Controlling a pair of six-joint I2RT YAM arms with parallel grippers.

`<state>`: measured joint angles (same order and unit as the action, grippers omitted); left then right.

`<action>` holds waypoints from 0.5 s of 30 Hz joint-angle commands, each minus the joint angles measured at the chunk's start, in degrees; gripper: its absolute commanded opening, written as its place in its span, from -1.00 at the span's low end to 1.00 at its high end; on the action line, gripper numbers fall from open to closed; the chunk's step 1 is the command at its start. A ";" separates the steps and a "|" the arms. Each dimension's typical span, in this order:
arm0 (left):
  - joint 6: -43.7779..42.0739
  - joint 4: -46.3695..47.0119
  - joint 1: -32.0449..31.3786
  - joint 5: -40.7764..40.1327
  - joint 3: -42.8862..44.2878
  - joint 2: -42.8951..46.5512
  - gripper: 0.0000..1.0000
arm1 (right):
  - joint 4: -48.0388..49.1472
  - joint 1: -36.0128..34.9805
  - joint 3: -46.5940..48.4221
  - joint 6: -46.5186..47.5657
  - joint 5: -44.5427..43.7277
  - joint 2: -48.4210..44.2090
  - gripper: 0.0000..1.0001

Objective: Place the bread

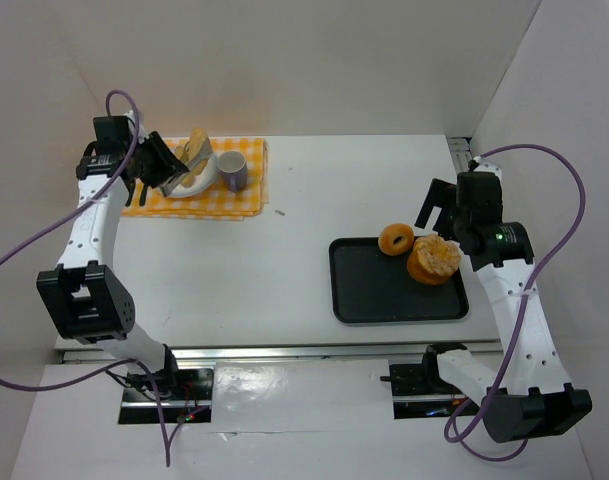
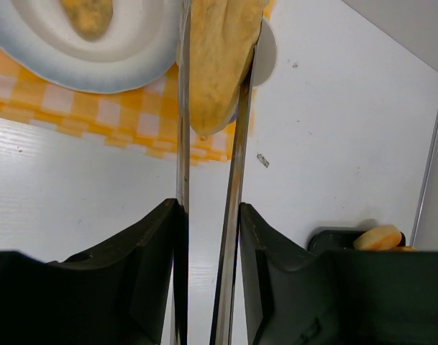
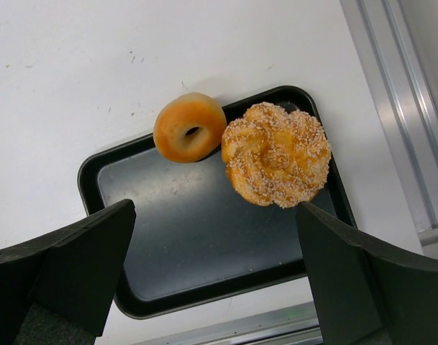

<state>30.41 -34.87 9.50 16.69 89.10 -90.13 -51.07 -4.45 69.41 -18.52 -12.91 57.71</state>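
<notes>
My left gripper (image 2: 210, 208) is shut on a pair of metal tongs (image 2: 233, 180), both blades pressed between its black fingers. The tong tips pinch a long pale-brown piece of bread (image 2: 219, 65), held above a white plate on the yellow checked cloth (image 2: 75, 108). The plate holds another bready piece (image 2: 89, 14). From above, the left gripper (image 1: 159, 165) and the bread (image 1: 196, 148) are at the far left, over the plate (image 1: 199, 182). My right gripper (image 3: 215, 215) hangs open over the black tray (image 3: 190, 237).
The tray (image 1: 384, 295) carries a ring-shaped bagel (image 3: 190, 127) and a sesame bun (image 3: 276, 154) at its far side. A purple mug (image 1: 232, 170) stands on the cloth (image 1: 234, 205) right of the plate. The table's metal rail (image 3: 398, 108) runs just right of the tray.
</notes>
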 commanded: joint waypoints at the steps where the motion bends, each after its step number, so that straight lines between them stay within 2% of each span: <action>1: 2.19 5.69 -0.80 1.08 3.00 -3.12 -0.27 | 0.80 0.14 1.87 0.42 -0.89 0.73 1.00; 7: 0.96 7.01 -0.80 -4.72 7.32 -9.18 -0.27 | 0.80 0.14 2.40 0.42 -0.89 1.26 1.00; 15: 0.44 9.65 -0.18 -6.58 9.07 -16.38 -0.23 | 0.80 0.14 2.40 0.42 -0.89 2.40 1.00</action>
<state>30.46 -29.50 8.95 11.25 95.02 -104.53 -51.07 -4.45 69.43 -18.52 -12.93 59.31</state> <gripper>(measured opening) 0.490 0.999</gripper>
